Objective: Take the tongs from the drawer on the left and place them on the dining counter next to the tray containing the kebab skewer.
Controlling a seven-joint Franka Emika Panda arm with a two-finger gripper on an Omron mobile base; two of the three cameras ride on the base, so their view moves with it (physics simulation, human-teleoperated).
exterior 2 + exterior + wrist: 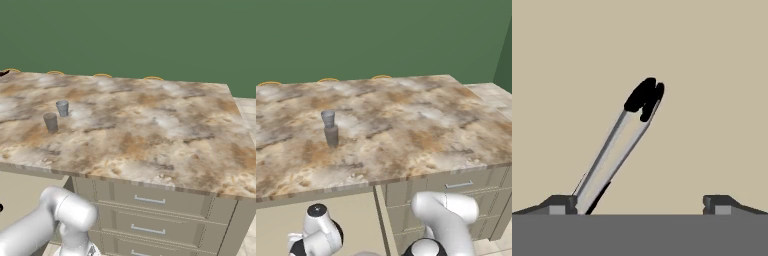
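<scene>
The tongs [619,145], slim and silver with black tips, lie flat on the beige floor of the drawer [712,100]. They run from beside my left fingertip up to the middle of the hand view. My gripper [639,204] hovers over them, open wide, with the tongs' handle end just inside the left fingertip [562,204] and nothing held. The dining counter [406,125] of mottled beige and brown stone spreads above the arm, which bends low under its front edge. The tray and the kebab skewer are out of view.
Two small grey cups [330,127] [56,116] stand close together on the counter's left part. A stack of narrower beige drawers with short silver handles [458,185] [150,201] sits under the counter to the right. A green wall lies behind.
</scene>
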